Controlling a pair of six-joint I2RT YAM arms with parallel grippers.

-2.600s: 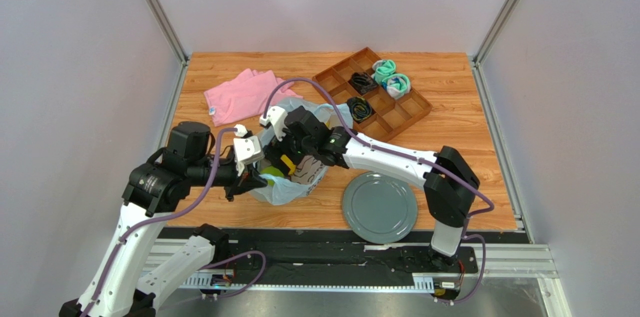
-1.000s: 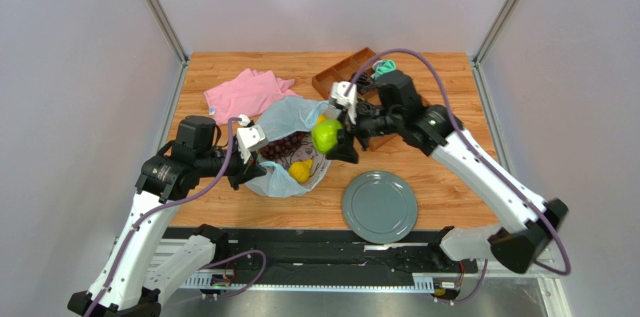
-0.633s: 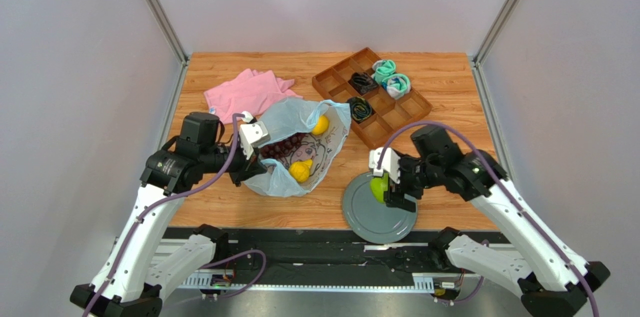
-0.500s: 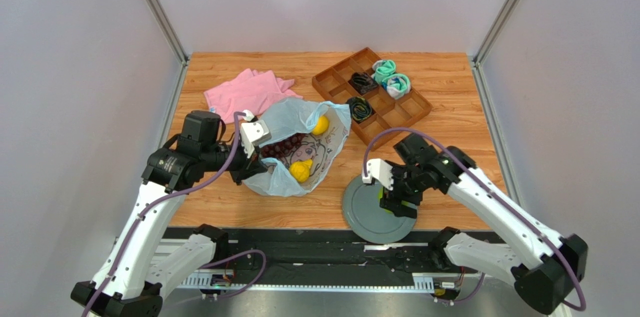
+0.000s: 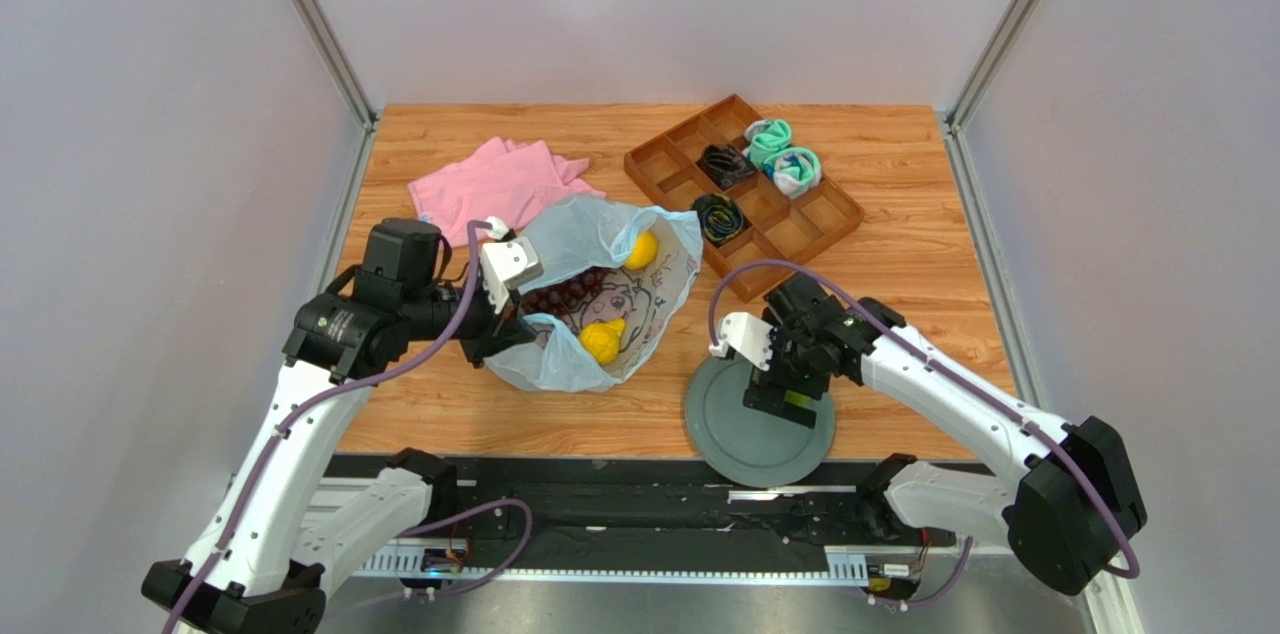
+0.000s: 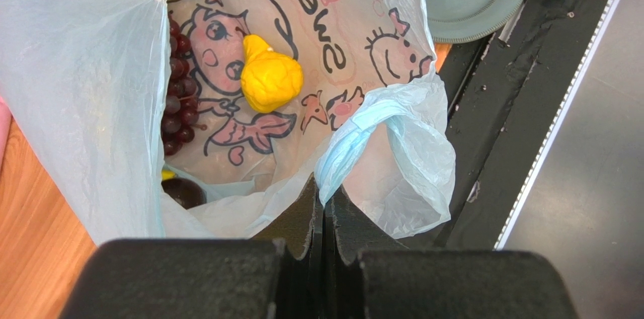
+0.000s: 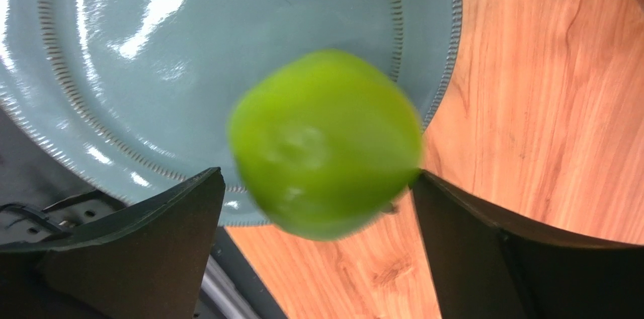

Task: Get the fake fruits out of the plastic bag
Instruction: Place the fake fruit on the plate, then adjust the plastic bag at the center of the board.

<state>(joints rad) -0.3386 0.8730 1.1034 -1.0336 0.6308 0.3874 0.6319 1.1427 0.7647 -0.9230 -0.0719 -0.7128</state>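
Observation:
The pale-blue plastic bag (image 5: 601,237) lies open on the table. Inside are a yellow lemon (image 5: 601,342), a second yellow fruit (image 5: 642,250) and a dark grape bunch (image 5: 564,292). My left gripper (image 5: 504,339) is shut on the bag's handle (image 6: 355,145). The left wrist view shows the lemon (image 6: 270,81), the grapes (image 6: 180,100) and a dark fruit (image 6: 181,192) low in the bag. My right gripper (image 5: 784,391) hangs over the grey-green plate (image 5: 721,432), jaws open. The lime-green apple (image 7: 325,142) sits blurred between them above the plate's rim (image 7: 227,47), with a gap to the left finger.
A pink cloth (image 5: 496,187) lies at the back left. A wooden divided tray (image 5: 789,237) with rolled socks (image 5: 781,154) stands at the back right. The plate lies close to the table's near edge, next to the black rail.
My right arm lifted the apple out of the bag, swung it right and down to the plate, and its jaws now stand apart. The left gripper kept hold of the handle.

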